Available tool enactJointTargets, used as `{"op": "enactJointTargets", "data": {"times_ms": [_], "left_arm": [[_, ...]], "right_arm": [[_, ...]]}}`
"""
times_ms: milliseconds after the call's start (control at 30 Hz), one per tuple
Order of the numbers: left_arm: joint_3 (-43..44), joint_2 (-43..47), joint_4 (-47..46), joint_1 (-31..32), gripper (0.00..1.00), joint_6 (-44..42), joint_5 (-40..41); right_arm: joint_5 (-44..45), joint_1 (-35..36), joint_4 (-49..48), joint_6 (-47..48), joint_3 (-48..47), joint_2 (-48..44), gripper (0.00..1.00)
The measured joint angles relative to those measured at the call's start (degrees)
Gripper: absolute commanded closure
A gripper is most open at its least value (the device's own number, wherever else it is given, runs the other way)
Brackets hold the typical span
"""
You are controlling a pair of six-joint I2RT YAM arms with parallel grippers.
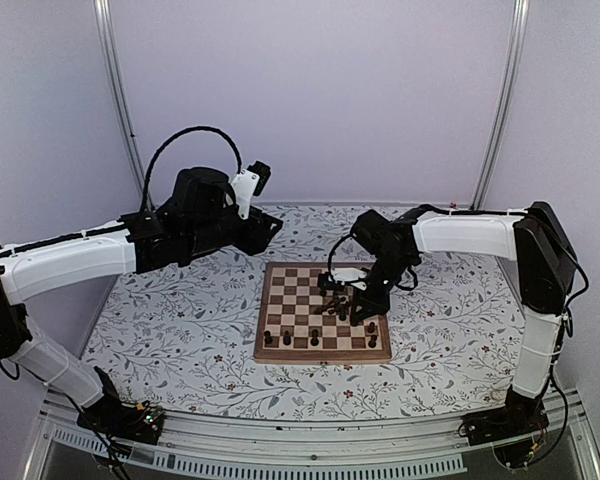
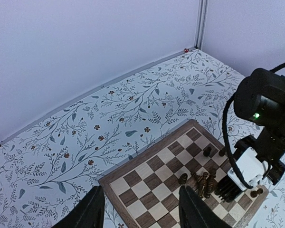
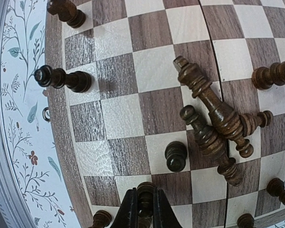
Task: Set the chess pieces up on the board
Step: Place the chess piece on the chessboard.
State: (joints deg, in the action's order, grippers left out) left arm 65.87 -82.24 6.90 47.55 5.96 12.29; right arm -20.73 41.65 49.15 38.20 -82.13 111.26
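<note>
The wooden board (image 1: 320, 355) lies at the table's middle. My right gripper (image 3: 145, 209) is low over the board's right side and shut on a small dark chess piece (image 3: 145, 192), which stands upright between its fingers. Just beyond it a pawn (image 3: 175, 156) stands alone. Three taller pieces (image 3: 213, 114) lie crossed in a heap. Several more pieces (image 1: 299, 341) stand along the board's near row. My left gripper (image 2: 140, 211) hangs open and empty above the board's far left corner (image 2: 133, 164); its dark fingers (image 2: 88, 209) frame that view's bottom edge.
The floral table cover (image 1: 180, 320) surrounds the board on every side. Pale walls and two metal posts (image 1: 120, 100) close off the back. The right arm's black cable (image 2: 230, 142) loops over the board's far side.
</note>
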Motion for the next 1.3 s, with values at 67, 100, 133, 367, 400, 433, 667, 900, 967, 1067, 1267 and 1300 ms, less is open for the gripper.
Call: {"op": "enactJointTargets", "data": {"times_ms": [67,100,133,367,400,433,667,900,967,1067,1267,1300], "left_arm": [[0.0,0.0,0.04,0.0,0.46,0.0,-0.07],[0.0,0.0,0.07,0.0,0.46,-0.02,-0.07],[0.0,0.0,0.09,0.0,0.45,-0.02,-0.07],[0.2,-0.07,0.44,0.0,0.45,-0.15,-0.26],[0.26,-0.11,0.46,0.0,0.46,-0.17,-0.28],[0.31,-0.17,0.52,0.0,0.46,-0.17,-0.28],[0.33,-0.31,0.85,0.0,0.45,-0.2,-0.31],[0.33,-0.31,0.87,0.0,0.46,-0.22,-0.35],[0.33,-0.31,0.9,0.0,0.45,-0.24,-0.42],[0.35,-0.31,0.92,0.0,0.45,-0.26,-0.55],[0.42,-0.31,0.94,0.0,0.45,-0.35,-0.74],[0.42,-0.31,0.94,0.0,0.45,-0.37,-0.76]], "right_arm": [[-0.09,0.15,0.5,0.39,0.17,0.0,0.96],[-0.15,0.2,0.59,0.52,0.35,-0.07,0.96],[-0.2,0.28,0.76,0.66,0.46,-0.09,0.96],[-0.2,0.66,1.46,1.68,1.22,-0.31,0.95],[-0.22,0.76,1.51,1.73,1.29,-0.31,0.94],[-0.28,0.9,1.6,1.77,1.36,-0.31,0.93],[-0.42,1.68,1.75,1.84,1.75,-0.31,0.87],[0.26,1.75,1.36,1.6,1.97,-0.31,0.72],[0.55,1.75,1.38,1.6,2.01,-0.31,0.69],[0.66,1.75,1.36,1.68,2.08,-0.31,0.65],[0.5,1.75,1.38,1.7,2.08,-0.66,0.63],[0.44,1.6,1.38,1.7,2.08,-0.96,0.62]]}}
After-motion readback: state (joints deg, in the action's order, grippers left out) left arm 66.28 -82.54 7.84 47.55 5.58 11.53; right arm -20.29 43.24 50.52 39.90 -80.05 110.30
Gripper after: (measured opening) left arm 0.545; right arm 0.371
